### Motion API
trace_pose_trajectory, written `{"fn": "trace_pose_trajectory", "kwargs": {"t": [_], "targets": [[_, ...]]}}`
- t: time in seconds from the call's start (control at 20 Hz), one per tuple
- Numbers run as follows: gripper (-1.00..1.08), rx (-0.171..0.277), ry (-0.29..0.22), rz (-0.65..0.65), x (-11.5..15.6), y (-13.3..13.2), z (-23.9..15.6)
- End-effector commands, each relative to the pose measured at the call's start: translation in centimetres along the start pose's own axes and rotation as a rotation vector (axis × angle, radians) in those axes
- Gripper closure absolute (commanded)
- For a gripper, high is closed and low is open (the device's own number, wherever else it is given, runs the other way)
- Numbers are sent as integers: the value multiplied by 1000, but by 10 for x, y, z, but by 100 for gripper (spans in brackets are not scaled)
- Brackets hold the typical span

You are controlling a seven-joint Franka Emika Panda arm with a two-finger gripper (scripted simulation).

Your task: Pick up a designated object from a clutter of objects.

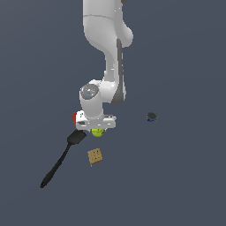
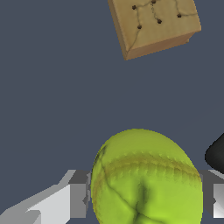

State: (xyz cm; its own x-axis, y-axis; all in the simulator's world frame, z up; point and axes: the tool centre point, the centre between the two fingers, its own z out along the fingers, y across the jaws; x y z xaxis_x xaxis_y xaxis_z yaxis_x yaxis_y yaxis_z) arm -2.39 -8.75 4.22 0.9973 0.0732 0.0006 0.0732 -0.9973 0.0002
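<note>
The designated object, a yellow-green ball (image 1: 97,132) (image 2: 146,179) with faint seams, sits directly under the white hand. My gripper (image 1: 97,129) (image 2: 144,197) straddles it. In the wrist view one grey finger (image 2: 79,194) presses one side of the ball and the other finger (image 2: 209,194) the opposite side, so the gripper is shut on it. Whether the ball is off the floor does not show. The rest of the clutter lies around it: a tan square block (image 1: 95,156) (image 2: 153,24), a long black spatula (image 1: 57,162) and a red bent object (image 1: 73,117) half hidden behind the hand.
A small dark round object (image 1: 151,116) lies apart toward the exterior view's right. The spatula's head (image 1: 76,137) (image 2: 216,155) is close beside the ball. The floor is plain dark grey.
</note>
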Motion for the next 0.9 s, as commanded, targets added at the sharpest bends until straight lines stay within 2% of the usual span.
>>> {"fn": "trace_pose_trajectory", "kwargs": {"t": [0.0, 0.45, 0.85], "targets": [[108, 0, -1, -1, 0, 0, 1], [108, 0, 0, 0, 5, -6, -13], [108, -1, 0, 0, 25, -25, -57]]}}
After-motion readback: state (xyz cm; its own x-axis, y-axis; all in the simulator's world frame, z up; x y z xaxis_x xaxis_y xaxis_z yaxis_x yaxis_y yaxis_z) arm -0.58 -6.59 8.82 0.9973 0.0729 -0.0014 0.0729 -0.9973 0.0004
